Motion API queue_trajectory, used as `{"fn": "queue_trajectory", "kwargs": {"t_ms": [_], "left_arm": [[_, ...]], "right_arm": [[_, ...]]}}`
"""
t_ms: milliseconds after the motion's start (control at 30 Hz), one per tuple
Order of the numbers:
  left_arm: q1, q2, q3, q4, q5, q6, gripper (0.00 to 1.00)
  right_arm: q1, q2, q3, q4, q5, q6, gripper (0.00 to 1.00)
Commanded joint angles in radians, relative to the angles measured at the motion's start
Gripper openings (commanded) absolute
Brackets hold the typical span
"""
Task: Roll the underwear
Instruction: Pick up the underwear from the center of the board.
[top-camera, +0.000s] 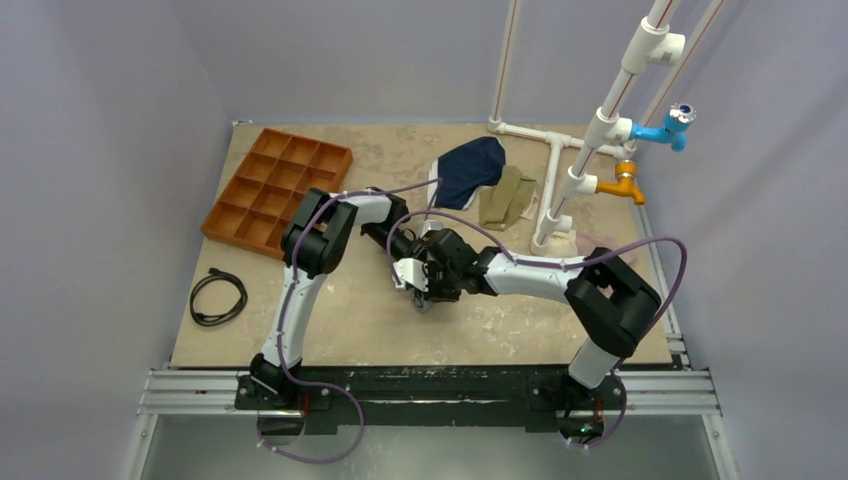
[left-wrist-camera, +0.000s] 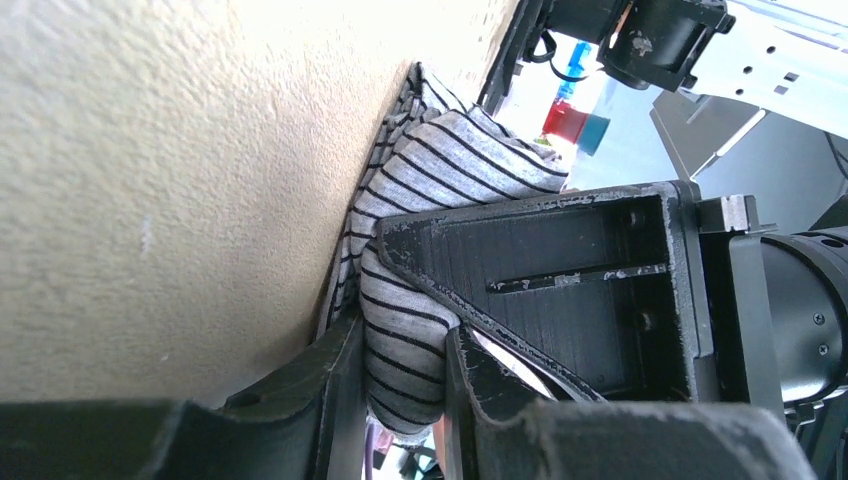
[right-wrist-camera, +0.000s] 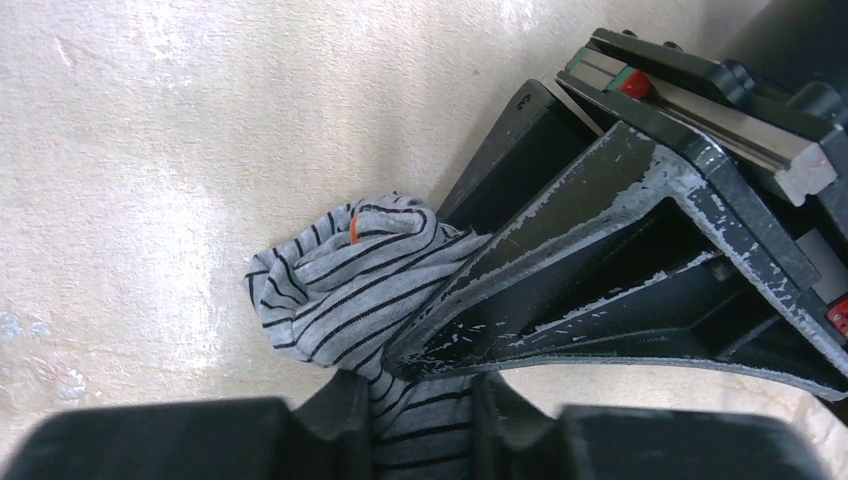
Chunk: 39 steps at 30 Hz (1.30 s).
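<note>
Both clamped, underwear (left-wrist-camera: 450, 165) running between left end effector (left-wrist-camera: 402, 385), right end effector (right-wrist-camera: 420, 420)

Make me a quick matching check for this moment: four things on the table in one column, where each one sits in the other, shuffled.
Things
1. underwear
2. navy garment
3. orange tray
4. black cable

Places
A. left side, near the front edge
B. far left corner
C. centre, pinched by the left gripper and the right gripper
D. far side, beside the white pipe stand

Pairs: 1-C, 2-D, 3-B, 4-A
</note>
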Motion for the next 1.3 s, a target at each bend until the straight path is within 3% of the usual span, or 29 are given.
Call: {"fn": "queue_trajectory", "kwargs": {"t_ms": [0,100,267,533,800,1267], "left_arm": [[-0.006,0.052,-0.016,0.056,-0.106,0.006,0.00],[-0.001,0.049,-0.015,0.053,-0.098,0.009,0.01],[0.012,0.006,-0.021,0.052,-0.117,0.018,0.26],[0.035,-0.094,-0.024,0.016,-0.195,0.071,0.47],[0.061,-0.181,-0.059,-0.032,-0.267,0.119,0.55],[0.172,-0.445,-0.093,-0.077,-0.318,0.187,0.50]], "right_arm": [[0.010,0.110,-0.025,-0.048,-0.007,-0.024,0.01],[0.010,0.119,-0.011,-0.069,-0.038,-0.014,0.00],[0.008,0.110,-0.003,-0.108,-0.049,0.002,0.00],[-0.001,0.082,0.007,-0.154,-0.049,0.040,0.00],[-0.037,0.056,0.008,-0.189,-0.053,0.063,0.00],[-0.083,-0.052,0.044,-0.253,-0.062,0.113,0.00]]}}
